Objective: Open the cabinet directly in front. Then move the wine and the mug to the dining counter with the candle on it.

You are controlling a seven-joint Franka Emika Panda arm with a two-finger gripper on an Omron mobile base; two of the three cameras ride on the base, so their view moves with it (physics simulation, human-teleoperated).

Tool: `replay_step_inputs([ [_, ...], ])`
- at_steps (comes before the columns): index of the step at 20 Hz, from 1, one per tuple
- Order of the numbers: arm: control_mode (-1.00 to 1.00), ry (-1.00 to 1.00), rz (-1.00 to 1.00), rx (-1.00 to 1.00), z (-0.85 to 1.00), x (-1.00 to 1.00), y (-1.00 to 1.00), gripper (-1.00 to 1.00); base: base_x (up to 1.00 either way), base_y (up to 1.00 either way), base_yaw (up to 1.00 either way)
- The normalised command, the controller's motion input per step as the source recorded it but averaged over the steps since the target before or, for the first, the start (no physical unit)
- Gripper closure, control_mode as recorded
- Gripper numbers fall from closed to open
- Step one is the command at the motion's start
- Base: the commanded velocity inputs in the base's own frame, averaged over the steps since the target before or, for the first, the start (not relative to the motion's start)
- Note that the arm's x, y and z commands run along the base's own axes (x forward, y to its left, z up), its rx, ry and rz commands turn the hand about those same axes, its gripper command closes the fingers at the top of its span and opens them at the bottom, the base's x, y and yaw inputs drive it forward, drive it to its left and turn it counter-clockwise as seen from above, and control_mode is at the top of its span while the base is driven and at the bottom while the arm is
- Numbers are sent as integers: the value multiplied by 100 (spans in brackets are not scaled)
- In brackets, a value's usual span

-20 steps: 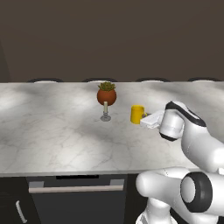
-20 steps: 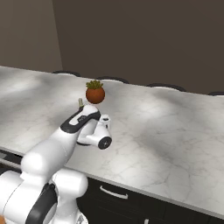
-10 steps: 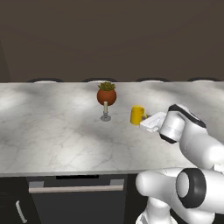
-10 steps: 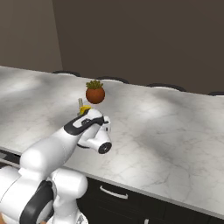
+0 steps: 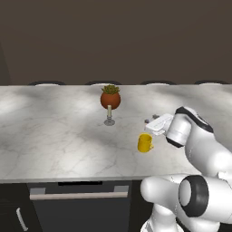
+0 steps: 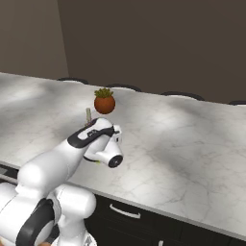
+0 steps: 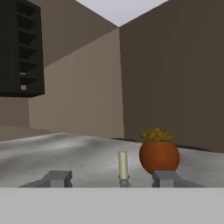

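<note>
Below opened pincer [image 5: 152, 120], released mug [image 5: 145, 143]

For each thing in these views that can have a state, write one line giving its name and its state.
mug: upright on the dining counter, free of the gripper.
candle: upright on the counter, apart from the mug.
gripper: open, holding nothing, fingertips spread either side of the candle's stem in the hand view.

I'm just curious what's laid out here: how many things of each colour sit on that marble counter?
Yellow: 1, the mug
Red-brown: 1, the potted plant
Cream: 1, the candle
Total: 3 on the dining counter
</note>
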Motion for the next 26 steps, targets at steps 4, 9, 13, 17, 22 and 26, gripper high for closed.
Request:
replay_step_inputs([
  [4,-100,1,-1,0,93,0,0,-100,0,0,0],
  [9,-100,10,-6,0,100,-51,-10,-100,0,0,0],
  [13,-100,29,-16,5,100,-100,-41,-100,0,0,0],
  [17,-100,38,-20,16,100,-100,-73,-100,0,0,0],
  [22,-100,46,-18,18,100,-100,-80,-100,0,0,0],
  [26,-100,55,-22,3,48,-100,-31,-100,0,0,0],
])
